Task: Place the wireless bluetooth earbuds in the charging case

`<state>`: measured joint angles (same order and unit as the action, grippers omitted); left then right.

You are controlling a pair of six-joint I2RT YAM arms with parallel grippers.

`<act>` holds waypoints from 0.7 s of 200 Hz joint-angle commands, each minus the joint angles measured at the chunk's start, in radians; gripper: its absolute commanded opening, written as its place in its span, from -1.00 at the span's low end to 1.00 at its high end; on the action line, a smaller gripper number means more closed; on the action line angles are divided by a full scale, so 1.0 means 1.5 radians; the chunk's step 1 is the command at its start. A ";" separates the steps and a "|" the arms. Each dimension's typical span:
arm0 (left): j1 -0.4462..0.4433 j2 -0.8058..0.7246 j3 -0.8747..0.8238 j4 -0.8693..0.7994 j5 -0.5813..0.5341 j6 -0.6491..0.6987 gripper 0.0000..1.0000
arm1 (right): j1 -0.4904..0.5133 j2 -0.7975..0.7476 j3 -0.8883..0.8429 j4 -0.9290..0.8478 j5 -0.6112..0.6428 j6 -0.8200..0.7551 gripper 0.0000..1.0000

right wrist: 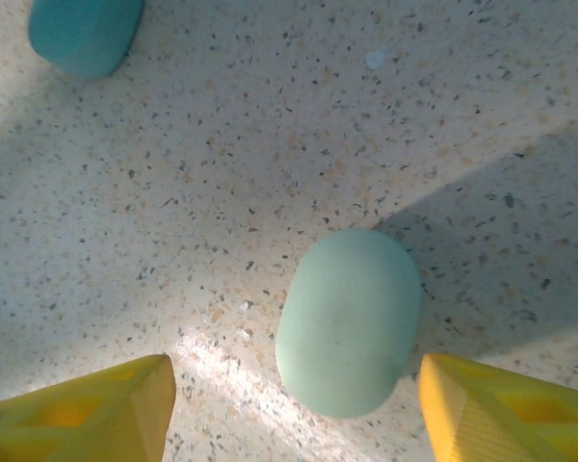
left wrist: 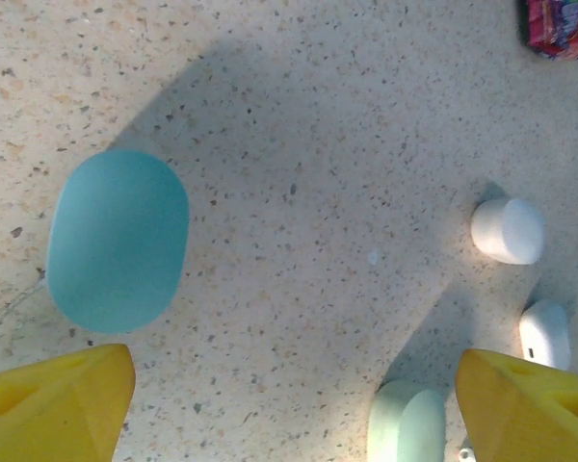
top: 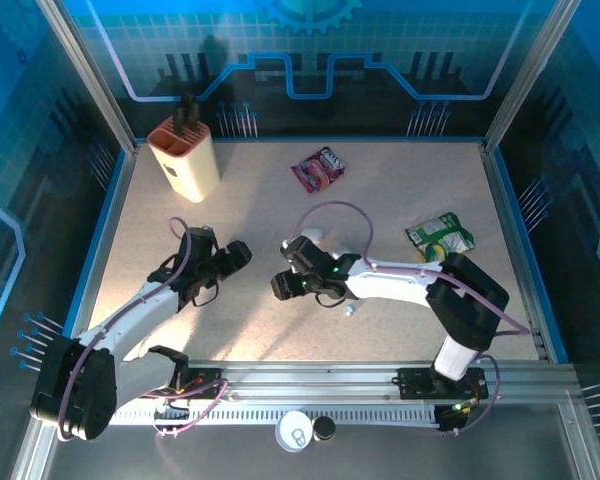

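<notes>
Tan holder (top: 185, 155) stands at the far left of the speckled table (top: 260, 330); next is the left gripper (left wrist: 289, 414), its yellow fingers (left wrist: 58, 404) spread wide with nothing between them; a teal case (left wrist: 118, 241) lies flat in front of them; the right gripper (right wrist: 294, 414) is spread wide too, and a pale green case (right wrist: 350, 322) lies between its fingers, not squeezed; one tiny pale earbud (top: 350, 311) lies on the table just beside the right arm (top: 400, 285); a green packet (top: 440, 237) sits farther right.
</notes>
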<state>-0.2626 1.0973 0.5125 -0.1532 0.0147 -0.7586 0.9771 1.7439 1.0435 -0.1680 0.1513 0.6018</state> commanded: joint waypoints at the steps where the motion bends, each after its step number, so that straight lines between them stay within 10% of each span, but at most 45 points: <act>1: 0.004 -0.010 -0.012 0.002 -0.010 0.014 0.75 | 0.011 0.035 0.034 -0.049 0.042 0.026 0.36; 140: 0.004 0.010 -0.023 0.042 0.011 0.011 0.84 | 0.018 0.087 0.072 -0.089 0.064 -0.030 -0.13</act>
<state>-0.2626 1.1004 0.4885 -0.1204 0.0158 -0.7589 0.9947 1.8839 1.1423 -0.2779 0.2283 0.5968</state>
